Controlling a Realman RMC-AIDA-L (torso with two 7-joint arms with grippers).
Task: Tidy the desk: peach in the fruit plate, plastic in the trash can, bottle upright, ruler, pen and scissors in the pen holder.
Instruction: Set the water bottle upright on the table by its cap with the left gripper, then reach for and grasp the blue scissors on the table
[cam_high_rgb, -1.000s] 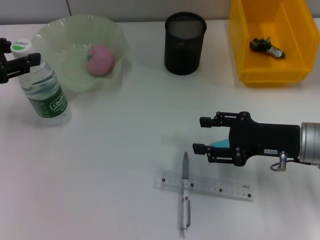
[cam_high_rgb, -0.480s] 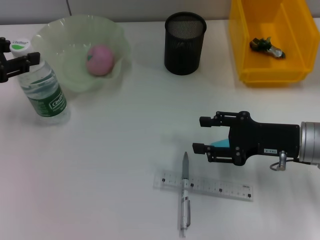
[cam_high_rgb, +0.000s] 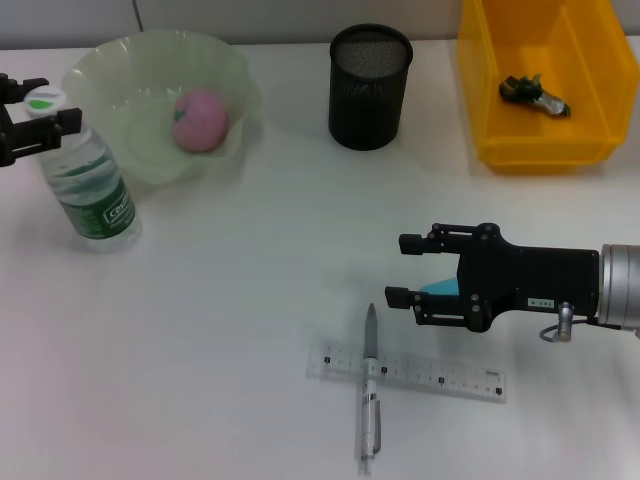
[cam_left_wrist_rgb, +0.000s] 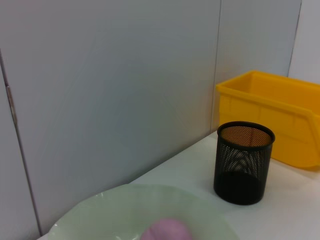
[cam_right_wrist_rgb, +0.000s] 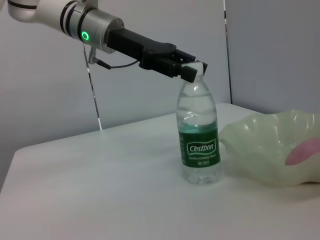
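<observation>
The bottle (cam_high_rgb: 88, 180) near the surface's left edge has stayed almost still over the last second, with the left claw (cam_high_rgb: 25, 128) clamped on the neck just under the cap. So the bottle step looks almost finished; what remains there, as a judgement, is to let go without tipping it.

The peach (cam_high_rgb: 200, 119) already lies in the fruit plate (cam_high_rgb: 108, 62) at the far left, and a scrap of plastic (cam_high_rgb: 535, 92) lies in the yellow trash can (cam_high_rgb: 480, 90) at the far right corner. The pen (cam_high_rgb: 369, 395) lies across the ruler (cam_high_rgb: 405, 371) near the front edge, both outside the pen holder (cam_high_rgb: 370, 87). The right claw (cam_high_rgb: 405, 268) hovers just beside them with its fingers apart, unchanged; something teal shows behind them, perhaps the scissors.

The right wrist view shows the bottle (cam_right_wrist_rgb: 200, 137) from the side, standing on its base with the left claw (cam_right_wrist_rgb: 187, 67) at the cap. The left wrist view shows only the plate's rim, the peach's top, the pen holder (cam_left_wrist_rgb: 243, 162) and the yellow trash can.
</observation>
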